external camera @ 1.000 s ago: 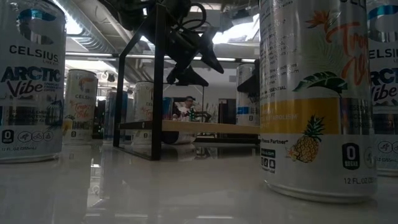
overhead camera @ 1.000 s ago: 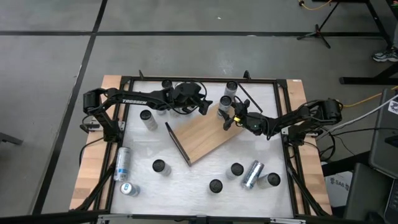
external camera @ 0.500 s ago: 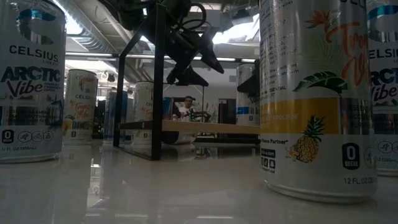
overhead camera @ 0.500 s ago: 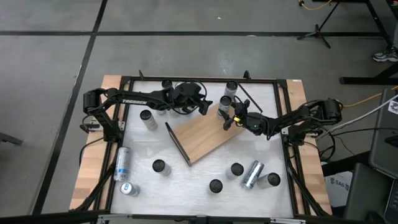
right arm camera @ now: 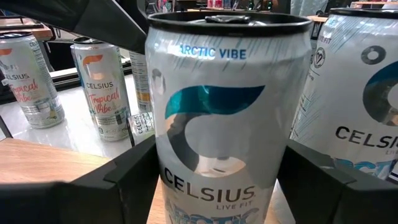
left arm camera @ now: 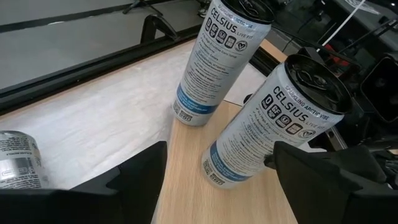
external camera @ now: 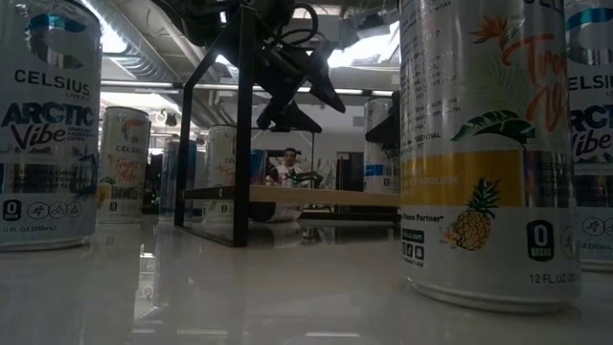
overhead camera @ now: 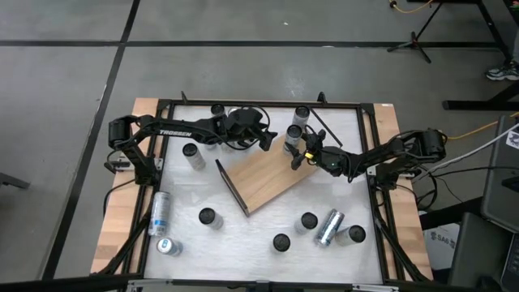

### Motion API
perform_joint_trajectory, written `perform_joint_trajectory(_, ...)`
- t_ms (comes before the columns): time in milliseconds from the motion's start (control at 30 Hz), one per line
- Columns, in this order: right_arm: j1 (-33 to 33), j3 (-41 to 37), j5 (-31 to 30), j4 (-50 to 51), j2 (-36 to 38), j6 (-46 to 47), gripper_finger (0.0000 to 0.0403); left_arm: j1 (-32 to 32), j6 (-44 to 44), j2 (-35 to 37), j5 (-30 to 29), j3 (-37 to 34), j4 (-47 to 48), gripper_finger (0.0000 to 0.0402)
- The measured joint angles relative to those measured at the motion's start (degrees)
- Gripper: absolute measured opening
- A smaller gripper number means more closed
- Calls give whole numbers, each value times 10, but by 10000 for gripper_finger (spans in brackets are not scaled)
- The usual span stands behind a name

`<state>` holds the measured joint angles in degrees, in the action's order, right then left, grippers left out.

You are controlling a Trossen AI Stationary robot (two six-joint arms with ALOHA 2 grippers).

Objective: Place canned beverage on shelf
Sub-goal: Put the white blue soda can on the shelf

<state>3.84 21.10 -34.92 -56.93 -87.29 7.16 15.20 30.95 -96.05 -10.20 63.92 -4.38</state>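
We count one shelf on the worktop, with two cans upright on its far corner. The right gripper has its fingers on either side of one of them. The left gripper hovers just beside it, fingers spread. Many more cans stand or lie around the shelf.

Robotics lab or workshop. Grey concrete floor with dark seams, black-framed test table, tripod stand, yellow cable (trailing at one side).
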Motion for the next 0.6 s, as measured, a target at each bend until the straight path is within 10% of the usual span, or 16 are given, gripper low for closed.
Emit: perform_joint_trajectory(600, 0, 0, 19, 1, 0, -1, 285, 0, 1, 0, 0, 0, 0, 288)
